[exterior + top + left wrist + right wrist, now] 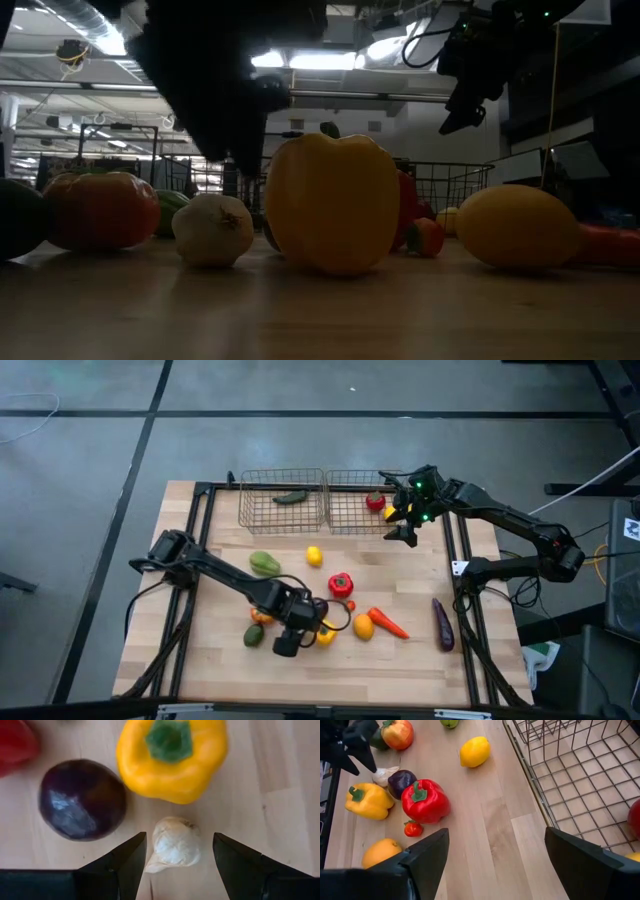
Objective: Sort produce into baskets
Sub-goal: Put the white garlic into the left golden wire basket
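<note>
White garlic [175,845] lies beside the yellow pepper [172,760] on the desk, between your left gripper [177,857] fingers, which stand spread. It looks light and rigid; pinch its widest bulge. Right gripper [495,850] fingers are spread too.

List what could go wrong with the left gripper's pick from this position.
1. The left gripper stands open around the garlic, but the purple onion and yellow pepper crowd it; a finger may nudge the onion as it closes.
2. The garlic is small and rounded, so it may squirt out sideways.
3. The garlic sits slightly off centre, nearer one finger, risking a skewed grip.
</note>
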Controlling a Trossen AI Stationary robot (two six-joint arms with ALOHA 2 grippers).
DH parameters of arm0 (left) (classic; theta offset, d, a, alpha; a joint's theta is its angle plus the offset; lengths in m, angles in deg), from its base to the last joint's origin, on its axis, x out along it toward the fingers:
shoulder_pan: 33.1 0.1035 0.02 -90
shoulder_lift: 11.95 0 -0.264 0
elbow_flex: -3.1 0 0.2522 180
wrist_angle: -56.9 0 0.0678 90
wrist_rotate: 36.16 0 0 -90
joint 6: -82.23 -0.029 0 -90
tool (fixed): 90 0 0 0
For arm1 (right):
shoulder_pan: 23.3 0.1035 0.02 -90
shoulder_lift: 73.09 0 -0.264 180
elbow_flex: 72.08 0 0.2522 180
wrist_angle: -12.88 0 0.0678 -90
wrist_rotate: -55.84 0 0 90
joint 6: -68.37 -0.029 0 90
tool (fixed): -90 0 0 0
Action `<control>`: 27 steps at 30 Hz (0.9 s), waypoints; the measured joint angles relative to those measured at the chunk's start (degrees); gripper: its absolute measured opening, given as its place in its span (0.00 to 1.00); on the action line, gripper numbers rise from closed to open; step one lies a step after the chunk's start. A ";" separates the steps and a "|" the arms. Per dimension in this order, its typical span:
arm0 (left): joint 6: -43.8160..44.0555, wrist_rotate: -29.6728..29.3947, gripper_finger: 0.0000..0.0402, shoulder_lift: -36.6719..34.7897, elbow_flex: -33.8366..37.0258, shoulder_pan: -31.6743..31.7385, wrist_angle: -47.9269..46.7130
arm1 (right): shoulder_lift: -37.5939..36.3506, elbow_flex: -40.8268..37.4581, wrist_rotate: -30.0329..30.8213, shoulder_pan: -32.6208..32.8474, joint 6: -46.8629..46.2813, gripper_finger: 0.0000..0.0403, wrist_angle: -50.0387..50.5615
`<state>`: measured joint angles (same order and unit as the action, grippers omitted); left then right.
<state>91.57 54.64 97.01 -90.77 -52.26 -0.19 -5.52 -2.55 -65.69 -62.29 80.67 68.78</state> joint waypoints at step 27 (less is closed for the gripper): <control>4.25 0.35 0.56 5.80 -0.09 -0.81 0.02 | 0.01 0.00 0.00 0.00 0.00 0.81 -0.05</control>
<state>95.81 54.99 102.81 -90.86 -53.07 -0.17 -5.50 -2.55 -65.69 -62.29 80.67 68.73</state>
